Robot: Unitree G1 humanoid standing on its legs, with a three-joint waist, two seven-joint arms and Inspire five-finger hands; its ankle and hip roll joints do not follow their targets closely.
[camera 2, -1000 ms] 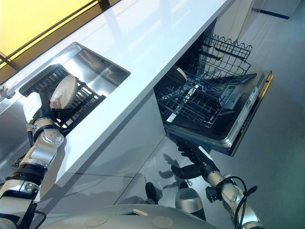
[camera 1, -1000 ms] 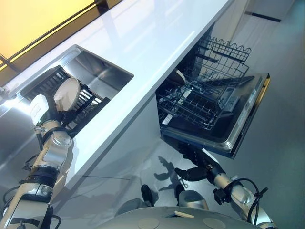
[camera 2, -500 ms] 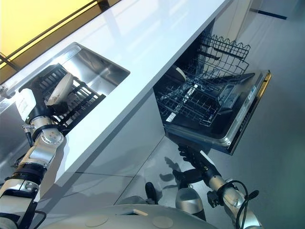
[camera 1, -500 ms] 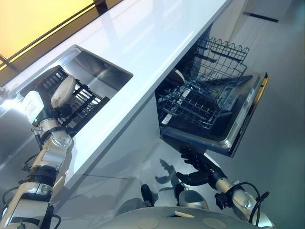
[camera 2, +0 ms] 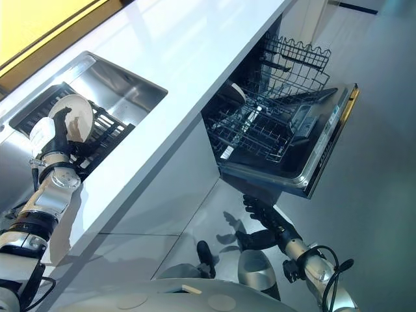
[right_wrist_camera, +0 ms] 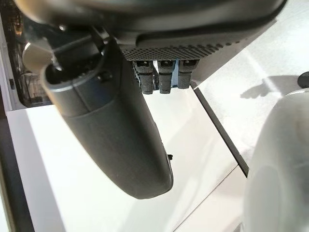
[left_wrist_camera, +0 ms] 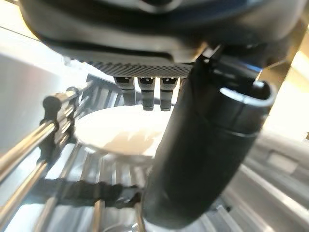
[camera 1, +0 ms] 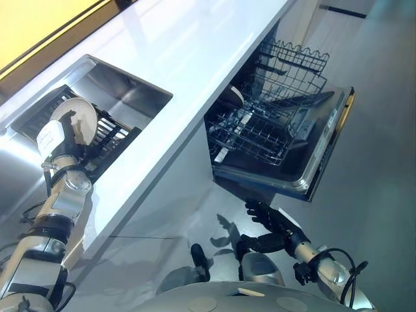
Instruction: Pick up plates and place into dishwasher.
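Change: since half a second ago our whole view has slid a little, so the camera moved; beyond that, the plate (camera 2: 70, 112) now lies flatter in the rack and our left hand (camera 2: 60, 133) sits in front of its face.
Plate: white and round, it lies nearly flat on the dark dish rack (camera 2: 104, 127) inside the steel sink (camera 1: 127, 97), at our far left.
Left hand: its fingers (camera 2: 63, 120) reach up over the plate's face. We cannot tell whether they already clamp the rim.
Right hand: our right hand (camera 1: 270, 224) hangs low by the floor, below the open dishwasher door (camera 1: 325, 153), fingers loosely spread and holding nothing.
Dishwasher: its lower basket (camera 1: 260, 133) is pulled out, and a pale dish (camera 1: 235, 96) already stands at the back of it.
Worktop: the white worktop (camera 1: 195, 45) lies between sink and dishwasher.
Step in hand: we judge this to be the grasp on the plate.
Doing it well: we should pinch the rim firmly, thumb on one face and fingers on the other, then lift straight up clear of the rack wires before swinging right.
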